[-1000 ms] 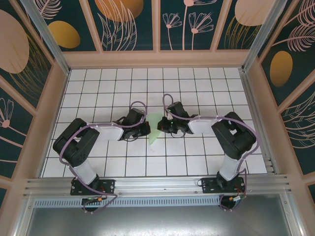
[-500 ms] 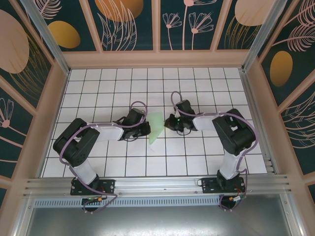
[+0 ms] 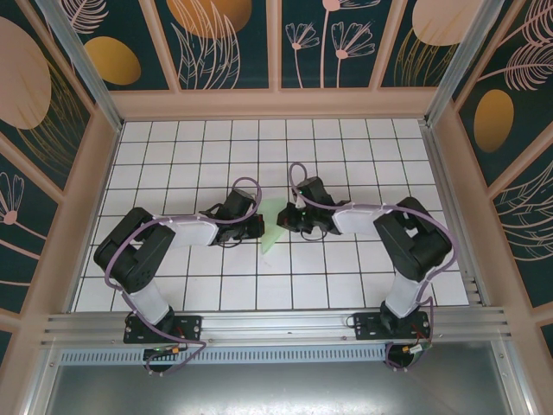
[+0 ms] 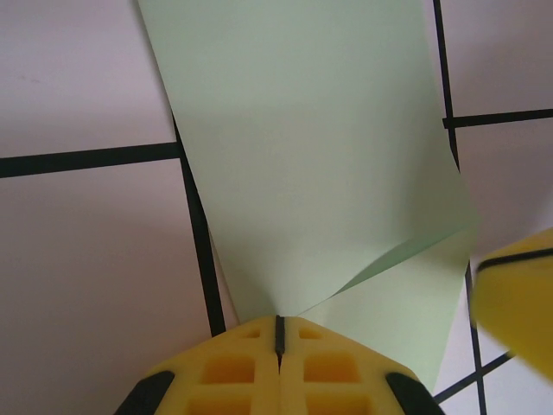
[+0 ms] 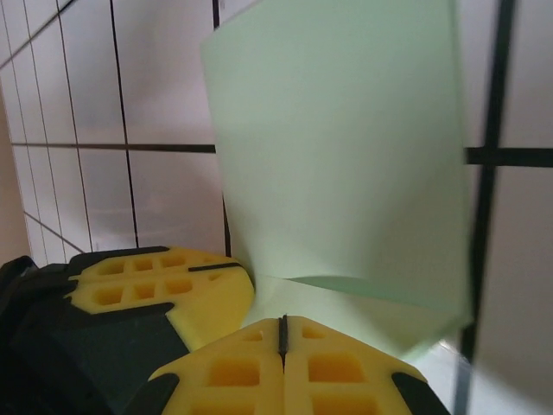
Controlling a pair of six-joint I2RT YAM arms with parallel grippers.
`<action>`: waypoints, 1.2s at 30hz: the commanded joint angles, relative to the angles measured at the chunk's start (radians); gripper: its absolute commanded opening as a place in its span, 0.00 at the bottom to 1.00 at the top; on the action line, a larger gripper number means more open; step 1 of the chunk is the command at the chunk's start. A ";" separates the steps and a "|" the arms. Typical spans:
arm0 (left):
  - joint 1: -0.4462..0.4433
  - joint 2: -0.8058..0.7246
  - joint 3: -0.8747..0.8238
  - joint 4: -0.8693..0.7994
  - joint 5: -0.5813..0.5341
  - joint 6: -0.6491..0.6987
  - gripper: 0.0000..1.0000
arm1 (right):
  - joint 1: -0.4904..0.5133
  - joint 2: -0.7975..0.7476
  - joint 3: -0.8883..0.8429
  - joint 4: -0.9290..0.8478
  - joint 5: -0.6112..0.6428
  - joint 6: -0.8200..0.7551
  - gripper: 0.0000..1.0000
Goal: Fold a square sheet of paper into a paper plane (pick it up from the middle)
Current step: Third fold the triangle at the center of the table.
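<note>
You're reaching both arms low toward centre, right gripper shut and left gripper [image 3: 260,228] seemingly pinching the square sheet of paper [image 3: 270,239]; wrist views are showing its curled fold.

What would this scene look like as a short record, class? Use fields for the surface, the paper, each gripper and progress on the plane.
surface: white grid table
sheet of paper: pale green, folded narrower, partly lifted and curled, lying between the two grippers
left gripper: shut, seemingly pinching the paper's edge
right gripper: shut, tips at the paper's other edge; grip unclear
progress: pointed at one end, no finished plane yet
</note>
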 commanded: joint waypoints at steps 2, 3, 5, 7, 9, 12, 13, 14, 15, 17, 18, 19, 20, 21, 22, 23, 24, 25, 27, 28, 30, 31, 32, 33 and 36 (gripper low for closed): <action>0.009 0.037 -0.006 -0.088 -0.056 0.027 0.00 | -0.001 0.059 0.022 0.022 -0.028 0.013 0.00; 0.009 0.034 -0.006 -0.086 -0.053 0.025 0.00 | -0.001 0.066 0.019 0.016 -0.024 0.013 0.00; 0.010 0.025 -0.004 -0.085 -0.051 0.021 0.00 | 0.000 0.080 0.006 0.016 -0.016 0.020 0.00; 0.009 0.013 0.004 -0.085 -0.049 0.016 0.00 | -0.001 0.094 -0.009 0.012 -0.009 0.025 0.00; 0.010 0.002 0.016 -0.084 -0.038 0.010 0.00 | -0.002 0.096 -0.025 0.007 0.005 0.032 0.00; 0.010 -0.035 0.038 -0.081 -0.028 -0.014 0.00 | -0.003 0.097 -0.048 -0.008 0.031 0.046 0.00; 0.010 -0.050 0.042 -0.076 -0.024 -0.025 0.00 | -0.003 0.095 -0.056 -0.012 0.040 0.053 0.00; 0.010 -0.067 0.043 -0.067 -0.020 -0.042 0.00 | -0.004 0.096 -0.060 -0.016 0.047 0.060 0.00; 0.009 -0.086 0.037 -0.048 -0.008 -0.069 0.02 | -0.003 0.095 -0.067 -0.018 0.057 0.073 0.00; 0.008 -0.126 0.016 -0.008 0.016 -0.122 0.12 | -0.002 0.097 -0.079 -0.015 0.064 0.092 0.00; 0.005 -0.149 -0.004 0.009 0.015 -0.153 0.14 | -0.002 0.097 -0.084 -0.014 0.070 0.106 0.00; 0.003 -0.170 -0.026 0.029 0.018 -0.183 0.16 | -0.002 0.096 -0.092 -0.009 0.075 0.118 0.00; -0.002 -0.187 -0.048 0.047 0.025 -0.212 0.16 | -0.002 0.097 -0.097 -0.006 0.076 0.127 0.00; -0.006 -0.206 -0.074 0.072 0.034 -0.245 0.16 | -0.002 0.097 -0.101 -0.004 0.079 0.137 0.00; -0.013 -0.221 -0.099 0.101 0.043 -0.276 0.14 | 0.000 0.097 -0.105 -0.002 0.080 0.143 0.00; -0.021 -0.231 -0.117 0.123 0.056 -0.299 0.13 | 0.000 0.097 -0.107 -0.001 0.083 0.147 0.00; -0.031 -0.238 -0.135 0.147 0.068 -0.323 0.12 | 0.000 0.099 -0.108 -0.001 0.084 0.150 0.00; -0.042 -0.237 -0.144 0.163 0.075 -0.343 0.10 | 0.000 0.100 -0.109 -0.003 0.087 0.151 0.00; -0.067 -0.219 -0.148 0.183 0.087 -0.369 0.08 | 0.000 0.100 -0.110 -0.006 0.089 0.155 0.00; -0.078 -0.207 -0.144 0.186 0.086 -0.377 0.07 | 0.001 0.102 -0.111 -0.007 0.089 0.157 0.00; -0.097 -0.173 -0.138 0.203 0.086 -0.395 0.06 | 0.001 0.101 -0.114 -0.008 0.092 0.159 0.00; -0.101 -0.156 -0.134 0.211 0.081 -0.404 0.05 | 0.002 0.101 -0.114 -0.008 0.094 0.159 0.00; -0.106 -0.135 -0.132 0.225 0.085 -0.412 0.04 | 0.004 0.102 -0.114 -0.010 0.095 0.159 0.00; -0.108 -0.116 -0.127 0.239 0.095 -0.414 0.04 | 0.004 0.103 -0.115 -0.010 0.095 0.161 0.00; -0.119 -0.077 -0.106 0.249 0.098 -0.418 0.04 | 0.006 0.104 -0.120 -0.010 0.095 0.162 0.00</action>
